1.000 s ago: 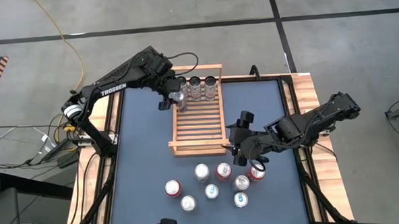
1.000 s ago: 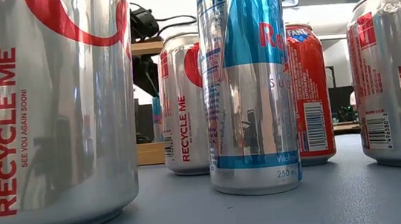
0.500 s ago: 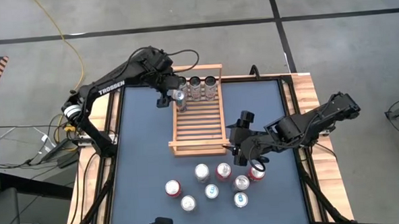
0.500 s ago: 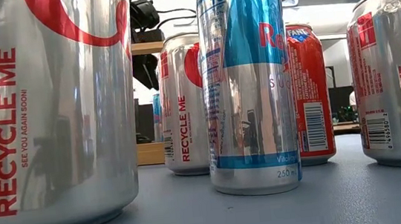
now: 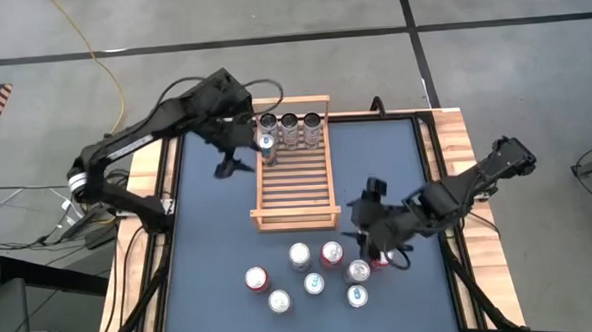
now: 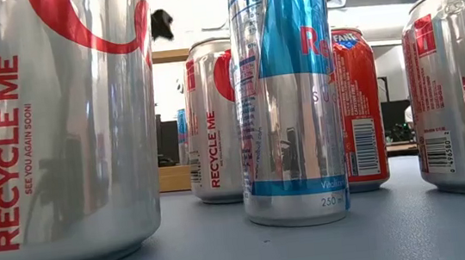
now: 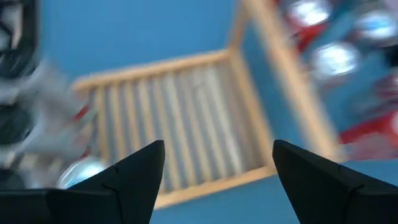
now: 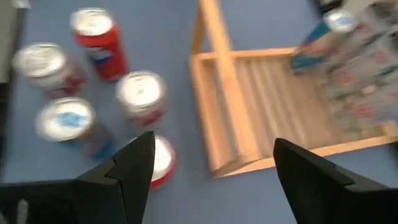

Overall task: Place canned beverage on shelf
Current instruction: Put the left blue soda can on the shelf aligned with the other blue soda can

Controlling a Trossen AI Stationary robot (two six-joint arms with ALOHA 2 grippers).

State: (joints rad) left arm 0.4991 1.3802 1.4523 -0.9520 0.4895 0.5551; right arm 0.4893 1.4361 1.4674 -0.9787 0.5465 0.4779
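The floor [image 5: 492, 67] around the rig is grey concrete crossed by dark seams, with a yellow cable [image 5: 107, 69] trailing over it. The table [image 5: 209, 240] has a dark blue top framed by light wood edges. On it lies the shelf [image 5: 295, 181], just beside the left gripper [image 5: 234, 161], whose fingers stand apart and hold nothing. At the shelf's far rail stand three cans [image 5: 290, 129], with a fourth can [image 5: 267, 144] just in front of them, next to the left gripper. The right gripper [image 5: 377, 245] hovers open and empty near the shelf's near corner, over a loose group of cans [image 5: 313, 270]. In the low view, silver cans [image 6: 51, 132] read "RECYCLE ME"; a slim blue-and-silver can [image 6: 285, 98] is marked "250 ml".
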